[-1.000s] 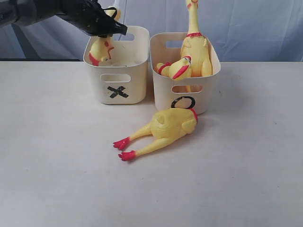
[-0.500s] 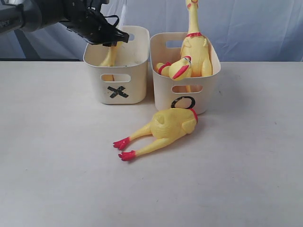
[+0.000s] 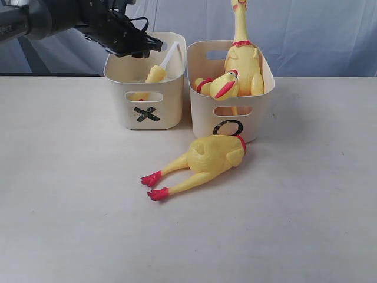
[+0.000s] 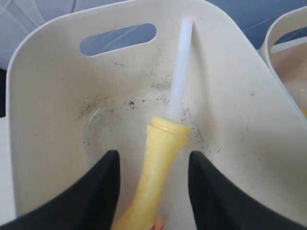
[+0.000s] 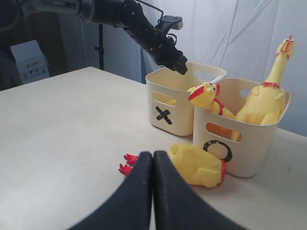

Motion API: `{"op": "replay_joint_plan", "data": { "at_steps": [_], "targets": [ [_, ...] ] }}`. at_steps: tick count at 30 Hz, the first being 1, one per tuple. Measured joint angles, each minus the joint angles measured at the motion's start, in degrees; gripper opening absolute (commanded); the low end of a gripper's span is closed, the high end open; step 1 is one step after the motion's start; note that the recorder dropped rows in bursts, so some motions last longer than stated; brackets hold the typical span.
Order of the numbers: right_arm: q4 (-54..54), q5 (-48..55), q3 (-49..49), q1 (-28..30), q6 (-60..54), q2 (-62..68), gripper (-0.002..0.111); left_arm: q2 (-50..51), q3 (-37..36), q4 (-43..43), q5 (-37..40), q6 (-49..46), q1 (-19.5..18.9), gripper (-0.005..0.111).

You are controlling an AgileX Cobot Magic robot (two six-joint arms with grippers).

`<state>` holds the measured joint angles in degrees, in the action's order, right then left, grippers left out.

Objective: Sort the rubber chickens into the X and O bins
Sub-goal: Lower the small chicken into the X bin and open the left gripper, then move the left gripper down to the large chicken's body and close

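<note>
The head-and-neck piece (image 3: pixel 154 75) lies inside the X bin (image 3: pixel 147 112), and its white tube leans up to the rim. The left gripper (image 3: pixel 147 45) hangs just above it, jaws apart, holding nothing. Beside it, the O bin (image 3: pixel 230 118) contains two whole chickens (image 3: pixel 241 59). The headless body (image 3: pixel 209 156) lies on the table (image 3: pixel 70 206) in front of the O bin. The right gripper (image 5: pixel 153 155) has its jaws pressed together, with nothing between them.

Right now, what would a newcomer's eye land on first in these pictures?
A headless yellow chicken body lies on the table in front of the O bin. In that bin a tall chicken stands with its neck well above the rim. The left gripper hangs open over the X bin, where a neck piece lies.
</note>
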<state>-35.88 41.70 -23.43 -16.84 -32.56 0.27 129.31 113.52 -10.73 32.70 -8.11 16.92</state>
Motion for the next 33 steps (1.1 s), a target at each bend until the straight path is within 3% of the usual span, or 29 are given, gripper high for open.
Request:
{"op": "replay_joint_plan", "data": {
  "at_steps": [7, 13, 14, 23, 33],
  "targets": [
    [0.0, 0.0, 0.0, 0.0, 0.0, 0.0, 0.000, -3.2, 0.0, -2.0, 1.8, 0.0, 0.0, 0.038],
    [0.0, 0.0, 0.0, 0.0, 0.0, 0.0, 0.000, -6.9, 0.1, -1.4, 7.2, -1.6, 0.0, 0.002],
    [0.0, 0.0, 0.0, 0.0, 0.0, 0.0, 0.000, -7.6, 0.1, -1.4, 8.8, -2.5, 0.0, 0.000],
    [0.0, 0.0, 0.0, 0.0, 0.0, 0.0, 0.000, -12.6, 0.1, -0.3, 23.2, -8.2, 0.2, 0.000],
    [0.0, 0.0, 0.0, 0.0, 0.0, 0.0, 0.000, -19.9, -0.4, 0.0, 29.5, -8.7, 4.7, 0.000]
  ]
}}
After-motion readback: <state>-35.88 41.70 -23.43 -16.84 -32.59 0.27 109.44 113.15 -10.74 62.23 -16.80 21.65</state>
